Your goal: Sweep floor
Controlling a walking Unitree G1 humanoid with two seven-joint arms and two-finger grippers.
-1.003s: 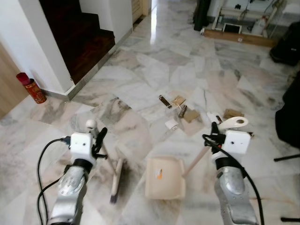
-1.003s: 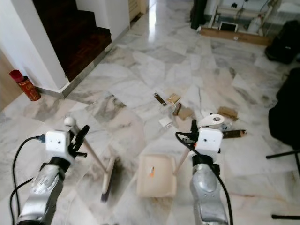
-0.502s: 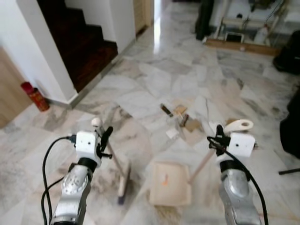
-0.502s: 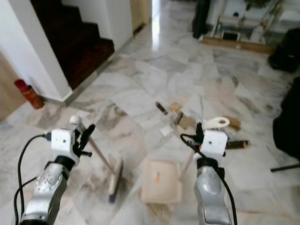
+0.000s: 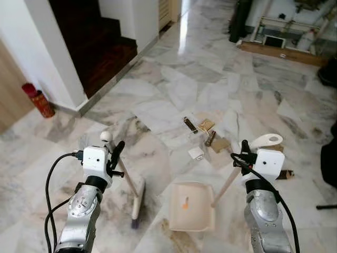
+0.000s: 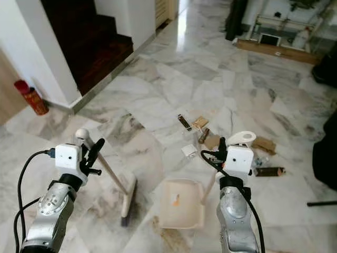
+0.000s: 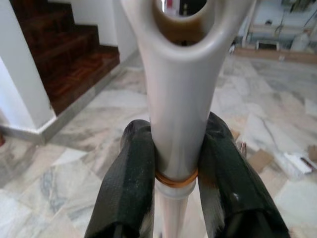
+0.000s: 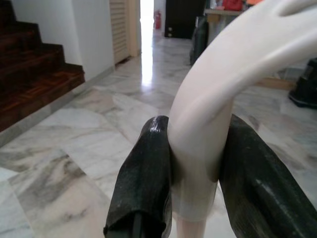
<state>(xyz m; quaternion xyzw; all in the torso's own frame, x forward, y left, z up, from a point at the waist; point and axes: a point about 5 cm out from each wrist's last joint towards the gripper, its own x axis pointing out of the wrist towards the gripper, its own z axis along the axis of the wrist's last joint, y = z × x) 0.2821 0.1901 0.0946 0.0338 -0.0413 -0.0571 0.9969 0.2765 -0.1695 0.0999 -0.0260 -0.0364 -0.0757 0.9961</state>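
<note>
Left gripper (image 7: 176,171) clamped on the broom (image 5: 128,182), right gripper (image 8: 195,168) on the dustpan (image 5: 190,206); scraps (image 5: 206,138) ahead: keep the pan's lip flat to the floor.

Bright daylight, glare streak on marble floor (image 5: 184,37); staircase (image 5: 89,42) dark; wrist backgrounds soft.

One broom (image 5: 136,196) and one cream dustpan (image 5: 191,206) stood on the near marble floor (image 5: 174,89), the dustpan holding one small orange scrap (image 5: 185,201). Beyond them lay roughly seven bits of litter (image 5: 205,138), mostly cardboard scraps, though the smaller ones were hard to separate. One red canister (image 5: 37,99) stood at the far left, by one dark staircase (image 5: 97,45).
</note>
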